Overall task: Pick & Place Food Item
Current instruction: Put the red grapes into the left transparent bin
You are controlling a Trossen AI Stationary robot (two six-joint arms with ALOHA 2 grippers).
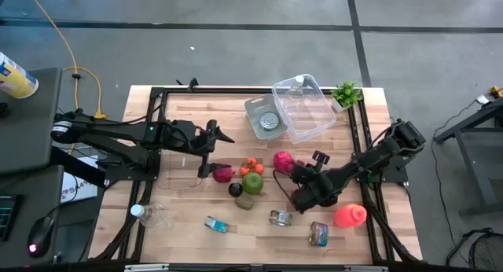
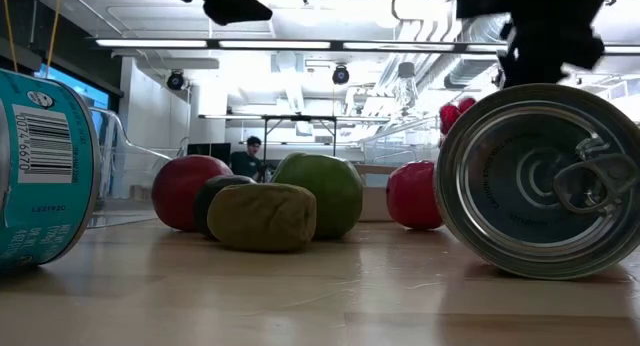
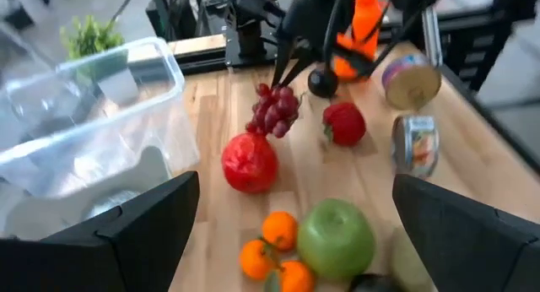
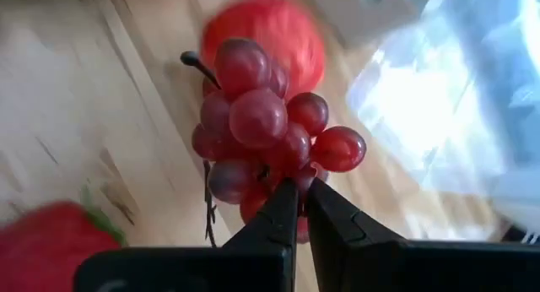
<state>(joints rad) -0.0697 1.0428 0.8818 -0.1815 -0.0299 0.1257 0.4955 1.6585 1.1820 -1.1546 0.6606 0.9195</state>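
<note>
The right gripper (image 4: 297, 209) is pinched narrow on one bunch of red grapes (image 4: 266, 127), which hangs from its fingertips above the wooden table (image 1: 181, 217). Just beyond the grapes lies one red pomegranate-like fruit (image 1: 283, 160), and beside the gripper one strawberry (image 3: 344, 123). The left gripper (image 1: 214, 152) stands wide and holds nothing, over the table's left-middle part, with one dark red apple (image 1: 223, 174) just beneath its fingers.

Between the two grippers lie one green apple (image 1: 252, 182), one cluster of small oranges (image 1: 250, 165), one dark avocado (image 1: 235, 189) and one olive-green fruit (image 1: 246, 201). On the near side of the right gripper are three cans: one silver-ended can (image 1: 280, 218) on its side, one labelled can (image 1: 318, 233) and one teal can (image 1: 216, 224). One orange-red bottle (image 1: 350, 215) lies next to the right arm. One clear plastic bottle (image 1: 153, 216) lies near the left arm.

Beyond the right gripper, at the far edge, sit two clear plastic containers: a large bin (image 1: 305, 107) and a smaller tub (image 1: 263, 119) with something round and metallic inside. One small green plant (image 1: 346, 93) stands at the far right corner.

The table is pale butcher-block wood in a black frame, on a grey floor. The low view shows a bright room with strip lights and a person (image 2: 250, 156) far behind.
</note>
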